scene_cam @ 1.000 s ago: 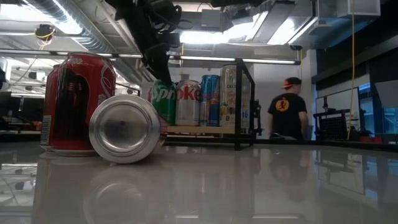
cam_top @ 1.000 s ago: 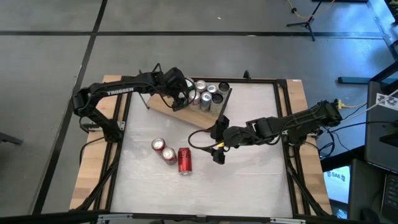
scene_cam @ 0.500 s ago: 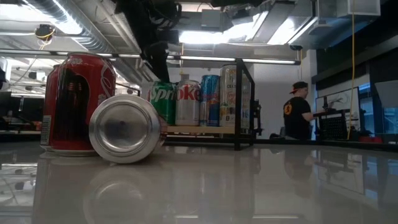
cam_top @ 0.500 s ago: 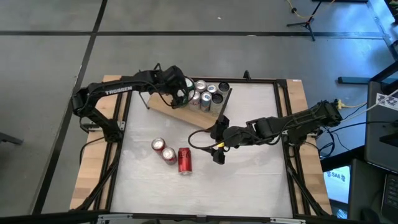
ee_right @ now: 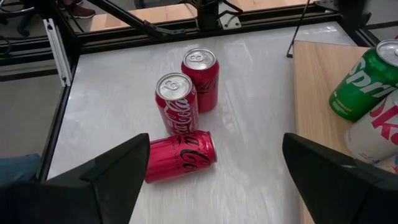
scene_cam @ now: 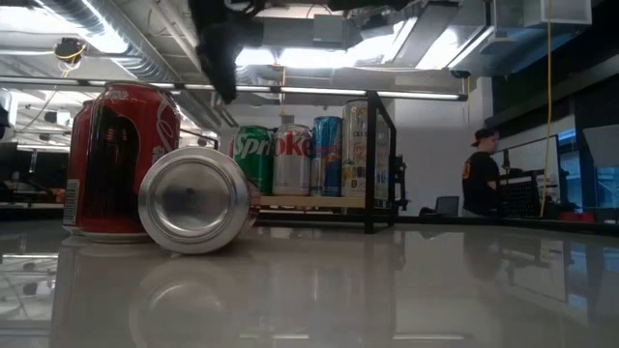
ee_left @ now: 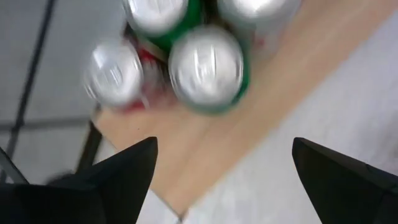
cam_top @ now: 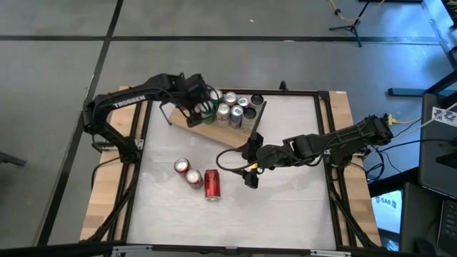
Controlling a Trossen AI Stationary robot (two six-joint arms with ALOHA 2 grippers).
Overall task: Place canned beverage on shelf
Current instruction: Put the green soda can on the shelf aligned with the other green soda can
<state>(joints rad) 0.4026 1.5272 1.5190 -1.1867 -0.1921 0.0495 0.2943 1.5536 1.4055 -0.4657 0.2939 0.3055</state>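
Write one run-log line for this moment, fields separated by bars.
left end effector: open, above shelf | right end effector: open, empty | shelf cans: upright | table: two red cans upright, one lying

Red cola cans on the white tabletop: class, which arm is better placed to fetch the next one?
Probably the right. Its open gripper hangs well above and to the right of the three red cola cans, facing them. The left gripper, open, hangs over the wooden shelf, farther away.

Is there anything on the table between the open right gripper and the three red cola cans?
No. In the right wrist view, only bare white tabletop separates the right gripper from the three red cola cans; the high view agrees.
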